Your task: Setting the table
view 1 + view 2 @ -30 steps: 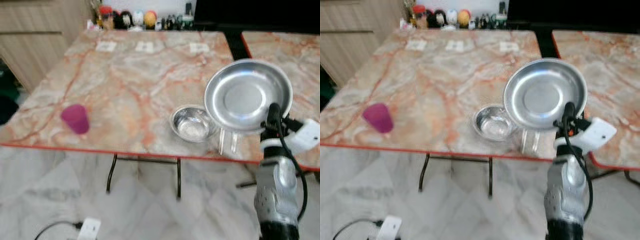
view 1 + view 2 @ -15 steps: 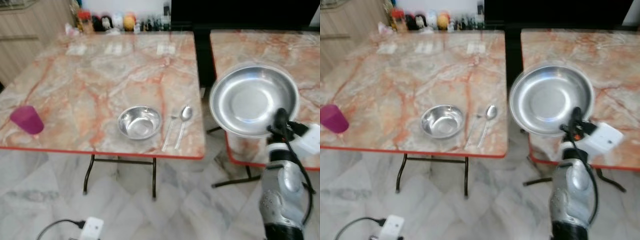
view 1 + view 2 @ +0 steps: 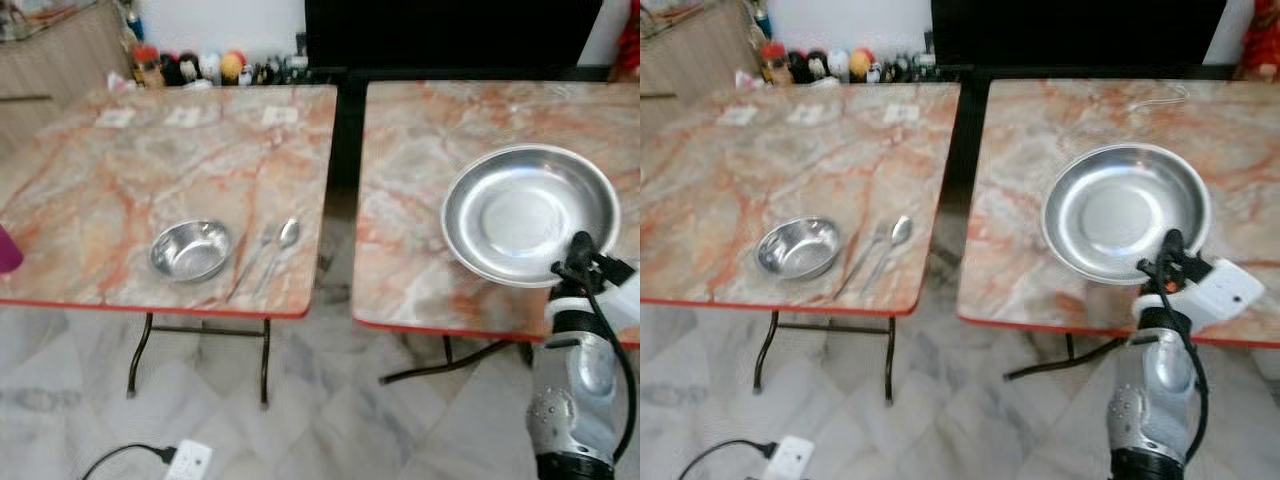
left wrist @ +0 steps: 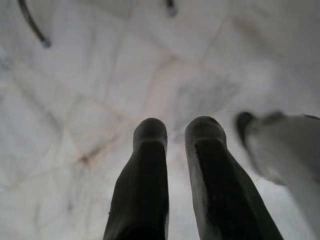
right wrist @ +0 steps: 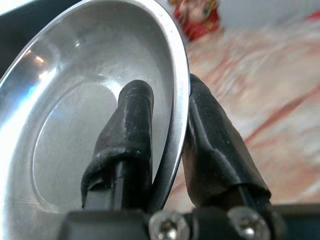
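A round steel plate [image 3: 530, 212] hangs above the right marble table [image 3: 420, 150], held by its near rim. My right gripper [image 3: 578, 247] is shut on that rim, one finger inside the plate [image 5: 90, 125] and one outside. On the left marble table [image 3: 150, 170] sit a small steel bowl [image 3: 191, 249], a fork [image 3: 252, 260] and a spoon [image 3: 279, 250] near the front edge. A purple cup [image 3: 6, 250] shows at the far left edge. My left gripper [image 4: 174, 131] hangs over the floor, fingers [image 4: 145, 165] nearly together and holding nothing.
A dark gap [image 3: 338, 170] separates the two tables. Small bottles and figurines [image 3: 200, 68] stand behind the left table. A white part of my left arm with its cable shows above the marble floor. A black screen [image 3: 450, 35] stands behind the tables.
The camera has swung to the right, so the left table and bowl slid left in view. The plate, still in my right gripper, is now over the right table.
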Tool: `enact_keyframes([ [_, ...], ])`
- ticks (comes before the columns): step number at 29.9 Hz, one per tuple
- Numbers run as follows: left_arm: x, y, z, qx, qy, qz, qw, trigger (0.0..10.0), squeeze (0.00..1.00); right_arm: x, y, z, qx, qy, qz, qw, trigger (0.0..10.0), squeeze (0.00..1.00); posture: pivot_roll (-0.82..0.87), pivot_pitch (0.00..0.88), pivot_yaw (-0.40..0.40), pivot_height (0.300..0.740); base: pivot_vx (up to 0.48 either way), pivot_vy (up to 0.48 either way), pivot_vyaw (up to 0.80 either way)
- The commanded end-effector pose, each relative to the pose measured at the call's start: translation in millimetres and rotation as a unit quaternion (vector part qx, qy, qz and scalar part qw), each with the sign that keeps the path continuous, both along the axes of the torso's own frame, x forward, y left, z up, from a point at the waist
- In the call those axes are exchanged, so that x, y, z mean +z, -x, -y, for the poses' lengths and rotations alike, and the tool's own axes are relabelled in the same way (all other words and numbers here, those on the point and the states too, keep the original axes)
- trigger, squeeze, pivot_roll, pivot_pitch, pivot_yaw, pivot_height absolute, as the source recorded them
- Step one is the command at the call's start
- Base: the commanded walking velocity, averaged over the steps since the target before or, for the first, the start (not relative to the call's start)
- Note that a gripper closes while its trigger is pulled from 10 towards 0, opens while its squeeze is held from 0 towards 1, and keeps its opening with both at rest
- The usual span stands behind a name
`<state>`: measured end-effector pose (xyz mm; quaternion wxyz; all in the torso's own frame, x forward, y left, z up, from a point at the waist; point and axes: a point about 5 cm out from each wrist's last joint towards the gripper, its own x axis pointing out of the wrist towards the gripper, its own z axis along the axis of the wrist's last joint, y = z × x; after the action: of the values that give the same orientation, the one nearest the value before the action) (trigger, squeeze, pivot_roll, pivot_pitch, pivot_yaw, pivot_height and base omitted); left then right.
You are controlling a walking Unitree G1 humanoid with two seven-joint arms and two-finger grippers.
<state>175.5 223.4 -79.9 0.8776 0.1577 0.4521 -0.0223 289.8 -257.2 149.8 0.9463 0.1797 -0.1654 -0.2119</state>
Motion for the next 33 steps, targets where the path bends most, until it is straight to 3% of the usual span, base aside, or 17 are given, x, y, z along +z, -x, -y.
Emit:
enact_keyframes([
  [1,-3,8.0,-6.1,0.0,-0.01,-0.016,1.0,10.0,0.0,2,-2.5,-6.3,0.008,-0.006,0.007,1.0,10.0,0.0,-0.08,0.021,0.035,0.74,0.0,-0.431,0.0],
  [8,-2,6.3,-6.3,0.0,-0.011,-0.014,1.0,10.0,0.0,0,-1.9,2.0,-0.015,-0.017,0.0,1.0,10.0,0.0,-0.08,0.04,0.035,0.74,0.0,-0.431,0.0],
  [22,0,3.5,-6.3,0.012,-0.004,-0.006,1.0,10.0,0.0,-10,-3.8,10.7,-0.053,-0.049,-0.018,0.997,10.0,0.0,-0.07,0.068,0.036,0.74,0.0,0.0,0.0],
  [33,-1,4.0,-5.3,0.011,0.001,-0.005,1.0,10.0,0.0,-10,-6.0,6.0,-0.051,-0.052,-0.02,0.997,10.0,0.0,-0.07,0.077,0.032,0.74,0.373,0.0,0.0],
])
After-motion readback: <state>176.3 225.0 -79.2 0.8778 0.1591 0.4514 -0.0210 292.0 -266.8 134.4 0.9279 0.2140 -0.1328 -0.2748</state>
